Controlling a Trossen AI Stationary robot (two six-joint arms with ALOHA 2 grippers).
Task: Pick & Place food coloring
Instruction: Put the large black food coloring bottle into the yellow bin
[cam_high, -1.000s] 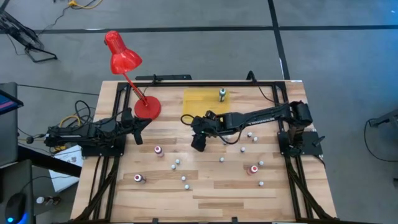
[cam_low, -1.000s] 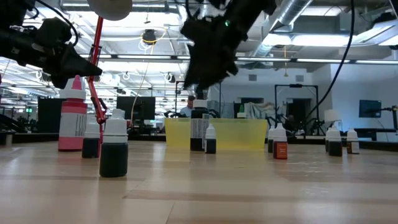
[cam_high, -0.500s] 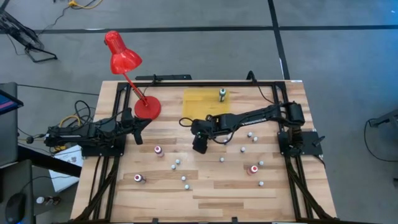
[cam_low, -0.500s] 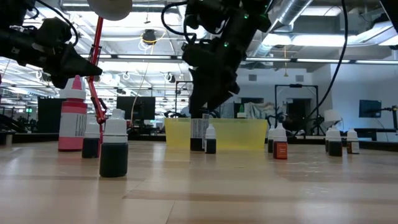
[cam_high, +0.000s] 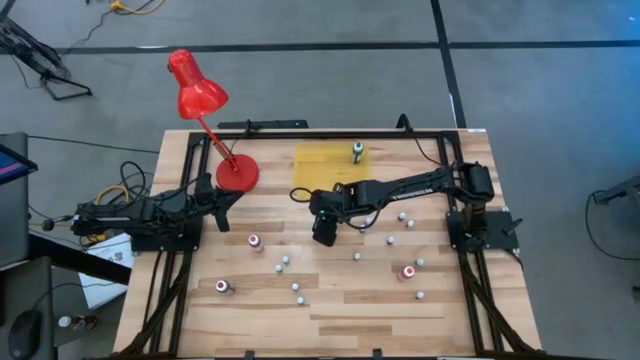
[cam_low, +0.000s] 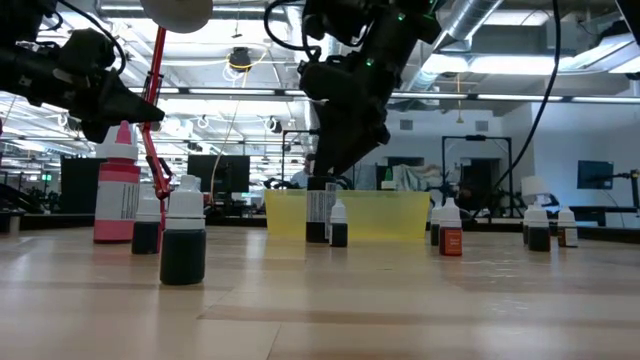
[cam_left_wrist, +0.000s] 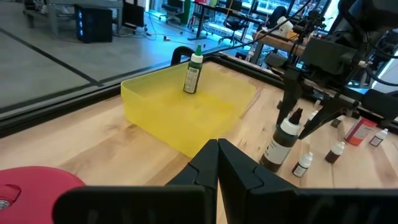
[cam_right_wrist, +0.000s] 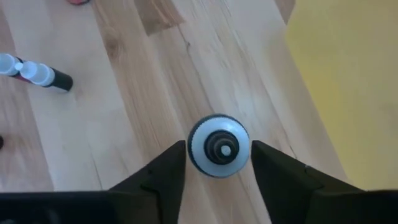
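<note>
Our right gripper (cam_right_wrist: 217, 163) hangs straight above a dark food coloring bottle (cam_right_wrist: 218, 145), its fingers (cam_right_wrist: 163, 171) about half open and closing on either side of the white cap. That bottle stands upright on the wooden table (cam_high: 340, 300), just beside the near edge of the yellow tray (cam_high: 330, 165). Inside the tray stands one green bottle (cam_high: 357, 152). Other small bottles (cam_high: 402, 216) are scattered over the boards nearby. Our left gripper (cam_left_wrist: 217, 163) waits with fingers pressed together at the table's left side, near the red desk lamp (cam_high: 205, 115).
</note>
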